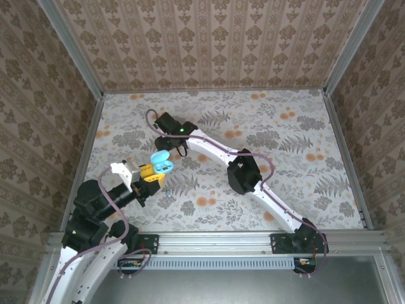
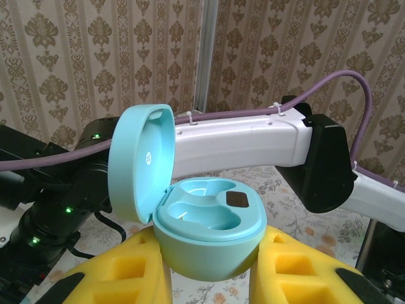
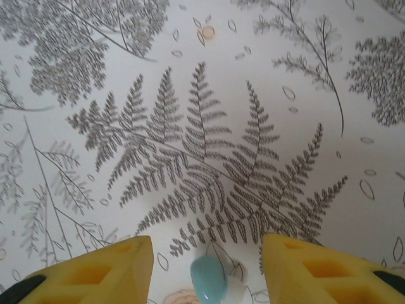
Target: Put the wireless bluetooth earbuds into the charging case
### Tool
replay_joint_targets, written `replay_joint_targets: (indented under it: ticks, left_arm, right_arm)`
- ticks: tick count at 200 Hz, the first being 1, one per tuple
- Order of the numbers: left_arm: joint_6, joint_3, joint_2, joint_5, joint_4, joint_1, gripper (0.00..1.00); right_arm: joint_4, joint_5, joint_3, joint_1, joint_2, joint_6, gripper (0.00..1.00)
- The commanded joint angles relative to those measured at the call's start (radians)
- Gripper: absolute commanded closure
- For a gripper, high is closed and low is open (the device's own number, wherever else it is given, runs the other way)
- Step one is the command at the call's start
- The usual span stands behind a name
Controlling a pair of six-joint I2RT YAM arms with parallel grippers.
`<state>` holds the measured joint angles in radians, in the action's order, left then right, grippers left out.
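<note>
The left claw [image 2: 212, 269] pinches the teal case [image 2: 209, 234] between its yellow fingers [image 2: 120, 275], one finger on each side of the base. The case is held off the counter [image 1: 304, 126]. It is open, and its lid [image 2: 142, 161] stands upright on the hinge at the left of the left wrist view. Two moulded wells show in the top of the base, and a small dark square patch [image 2: 237, 201] sits at the far right of them. Behind the case, the white link of the right arm [image 2: 240, 142] crosses the left wrist view, with a purple cable arching over it.

From above, the case [image 1: 161, 163] sits left of the counter's middle at the tip of the left claw [image 1: 155, 172]. The right arm [image 1: 253, 180] reaches in from the near right corner, and its wrist comes down just beyond the case.

The right claw [image 3: 207, 269] is partly open, its yellow fingers [image 3: 101, 272] low over the fern-patterned counter [image 3: 190, 95]. A teal bud [image 3: 206, 280] lies between them, roughly midway and touching neither finger. A pale shape lies just to the bud's right, too faint to say what it is. Whether the claw's tips touch the counter cannot be told.
</note>
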<state>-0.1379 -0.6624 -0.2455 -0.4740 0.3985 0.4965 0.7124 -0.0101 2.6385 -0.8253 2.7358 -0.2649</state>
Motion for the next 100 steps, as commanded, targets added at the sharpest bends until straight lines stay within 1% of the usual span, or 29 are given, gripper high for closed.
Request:
replay_joint_targets:
  ticks: [1,48,80,100]
  left_arm:
    - [-0.015,-0.022,0.023,-0.002,-0.008,-0.004,0.78]
    - [-0.021,-0.019,0.023,-0.003,-0.015,-0.004,0.78]
    - [-0.025,-0.017,0.023,-0.006,-0.014,-0.004,0.78]
    - [-0.025,-0.02,0.023,-0.006,-0.013,-0.003,0.78]
  right_arm:
    - [-0.006,0.027,0.035,0.002,0.04,-0.019,0.5]
    - [0.038,0.019,0.035,-0.014,0.062,-0.006,0.53]
    - [0.094,-0.011,0.034,-0.027,0.065,0.009,0.64]
    - [0.149,-0.051,0.023,-0.035,0.053,0.023,0.67]
